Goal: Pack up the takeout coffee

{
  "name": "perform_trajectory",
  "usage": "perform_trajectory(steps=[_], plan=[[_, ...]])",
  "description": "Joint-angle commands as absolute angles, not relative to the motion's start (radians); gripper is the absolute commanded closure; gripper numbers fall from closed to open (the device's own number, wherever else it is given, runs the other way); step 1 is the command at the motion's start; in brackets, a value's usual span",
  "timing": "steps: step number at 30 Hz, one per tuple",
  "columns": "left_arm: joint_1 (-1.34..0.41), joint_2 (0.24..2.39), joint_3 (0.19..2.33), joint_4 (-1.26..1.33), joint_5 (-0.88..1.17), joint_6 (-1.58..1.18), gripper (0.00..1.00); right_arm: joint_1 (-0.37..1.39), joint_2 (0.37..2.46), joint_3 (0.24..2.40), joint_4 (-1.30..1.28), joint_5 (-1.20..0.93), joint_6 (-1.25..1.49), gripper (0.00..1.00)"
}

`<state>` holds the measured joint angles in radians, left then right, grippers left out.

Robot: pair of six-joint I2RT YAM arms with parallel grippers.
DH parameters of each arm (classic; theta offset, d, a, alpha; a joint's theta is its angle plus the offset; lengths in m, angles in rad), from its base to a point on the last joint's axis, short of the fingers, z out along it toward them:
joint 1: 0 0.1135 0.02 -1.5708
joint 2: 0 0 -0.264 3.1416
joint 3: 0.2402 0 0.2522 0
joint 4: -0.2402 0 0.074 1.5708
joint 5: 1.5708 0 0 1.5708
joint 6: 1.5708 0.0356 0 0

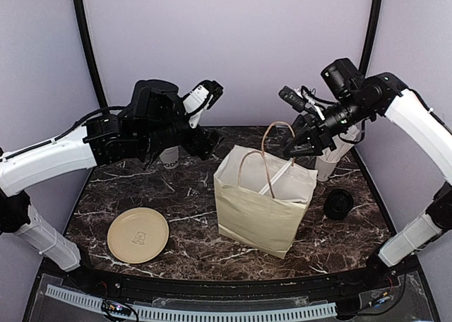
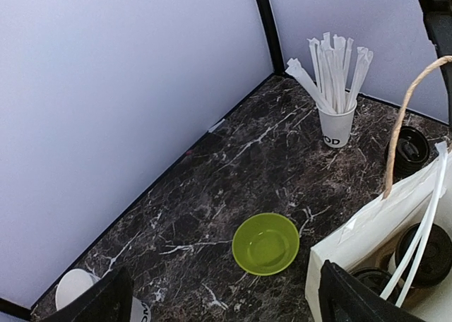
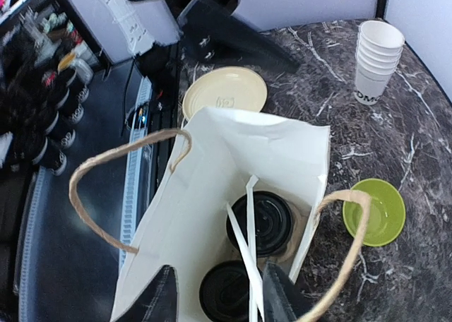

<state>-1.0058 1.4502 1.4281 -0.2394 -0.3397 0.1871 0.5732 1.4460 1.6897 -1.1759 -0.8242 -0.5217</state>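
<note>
Left hand (image 2: pixel 224 287) hangs over the surface, fingers wide apart, empty. Two coffee cups (image 3: pixel 259 223) stand inside the paper bag (image 3: pixel 233 145). They look light and crushable, best gripped near the stiff rim. Right hand (image 3: pixel 219 283) hovers above, fingers apart.

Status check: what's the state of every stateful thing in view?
paper bag: upright, mouth open
takeout coffees: two, lidded, upright inside bag
straw cup: upright, full of straws
cup stack: upright, lidless
green bowl: upright, empty
plate: flat, empty
left gripper: jaws open, empty
right gripper: jaws open, over bag
</note>
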Motion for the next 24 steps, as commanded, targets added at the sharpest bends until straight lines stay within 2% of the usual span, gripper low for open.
perform_trajectory(steps=[1, 2, 8, 15, 24], plan=[[-1.005, 1.331, 1.377, -0.200, -0.452, 0.155, 0.06, 0.651, 1.429, 1.688, -1.139, -0.747, -0.506, 0.91], [-1.005, 1.324, 1.366, -0.200, -0.468, 0.152, 0.06, 0.671, 1.421, 1.689, -1.131, -0.730, -0.503, 1.00], [-1.005, 1.286, 1.332, -0.182, -0.527, 0.147, 0.06, 0.843, 1.414, 1.760, -1.191, -0.742, -0.554, 1.00], [-1.005, 1.268, 1.328, -0.188, -0.570, 0.145, 0.06, 1.048, 1.444, 1.697, -1.242, -0.741, -0.612, 1.00], [-1.005, 1.246, 1.314, -0.188, -0.591, 0.136, 0.05, 1.149, 1.483, 1.759, -1.320, -0.816, -0.667, 1.00]])
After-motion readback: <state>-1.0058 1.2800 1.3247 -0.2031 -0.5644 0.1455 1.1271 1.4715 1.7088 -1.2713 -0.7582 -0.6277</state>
